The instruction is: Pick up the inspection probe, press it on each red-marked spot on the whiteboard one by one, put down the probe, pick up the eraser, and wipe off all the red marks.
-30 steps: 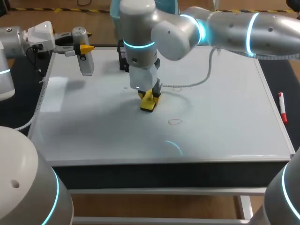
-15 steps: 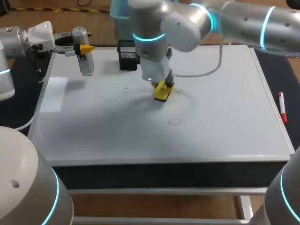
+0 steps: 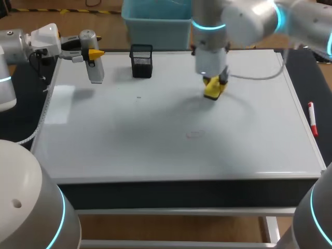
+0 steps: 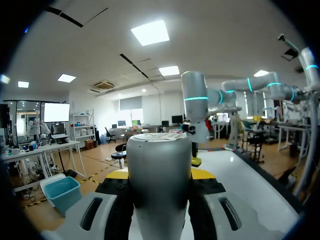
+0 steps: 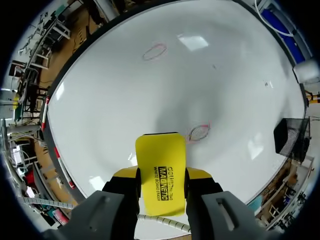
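Note:
The whiteboard covers the table. My right gripper is shut on the yellow eraser, low over the board's far middle-right. In the right wrist view the eraser sits between the fingers of the gripper, with one red oval mark just ahead of it and another red mark farther off. A faint red mark shows near the board's centre. My left gripper is at the far left corner, shut on the grey cylindrical probe, which stands in the lower middle of the left wrist view.
A black mesh holder stands at the board's far edge, left of the eraser. A red marker lies off the board's right edge. A grey cable trails from my right arm over the far right.
My right arm has carried the eraser from the board's middle toward the far right. The left arm and the probe have stayed put.

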`<state>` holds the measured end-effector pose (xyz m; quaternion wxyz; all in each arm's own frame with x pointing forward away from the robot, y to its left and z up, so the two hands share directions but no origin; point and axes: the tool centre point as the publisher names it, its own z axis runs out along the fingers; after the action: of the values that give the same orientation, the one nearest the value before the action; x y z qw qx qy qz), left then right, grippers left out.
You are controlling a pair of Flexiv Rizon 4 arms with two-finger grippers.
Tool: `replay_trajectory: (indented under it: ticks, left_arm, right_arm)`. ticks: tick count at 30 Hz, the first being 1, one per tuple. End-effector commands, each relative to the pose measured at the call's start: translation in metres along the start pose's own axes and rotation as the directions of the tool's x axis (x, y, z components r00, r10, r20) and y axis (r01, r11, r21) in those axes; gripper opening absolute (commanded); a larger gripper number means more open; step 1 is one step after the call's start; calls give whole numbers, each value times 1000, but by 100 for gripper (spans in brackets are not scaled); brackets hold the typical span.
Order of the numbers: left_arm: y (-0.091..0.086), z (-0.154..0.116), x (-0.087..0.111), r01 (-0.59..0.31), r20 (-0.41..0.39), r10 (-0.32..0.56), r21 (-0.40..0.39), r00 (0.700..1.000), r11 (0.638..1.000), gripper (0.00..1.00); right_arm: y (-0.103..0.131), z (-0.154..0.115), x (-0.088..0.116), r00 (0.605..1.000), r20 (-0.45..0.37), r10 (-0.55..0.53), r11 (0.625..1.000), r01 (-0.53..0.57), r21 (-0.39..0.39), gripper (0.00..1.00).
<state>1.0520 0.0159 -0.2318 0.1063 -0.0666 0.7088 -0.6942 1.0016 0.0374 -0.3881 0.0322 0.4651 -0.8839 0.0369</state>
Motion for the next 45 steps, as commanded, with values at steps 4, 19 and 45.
replay_trajectory:
  ticks: [4,19,45]
  left_arm:
    - [0,0,-1,0,-2,0,1,1000,1000,0]
    - [0,0,-1,0,-2,0,1,1000,1000,0]
    - [0,0,-1,0,-2,0,1,1000,1000,0]
  right_arm:
    - [-37,-1,28,998,61,-23,999,24,-21,0]
    - [-100,13,77,998,30,52,998,-51,-40,0]
    - [-125,17,124,990,40,138,990,-136,-41,0]
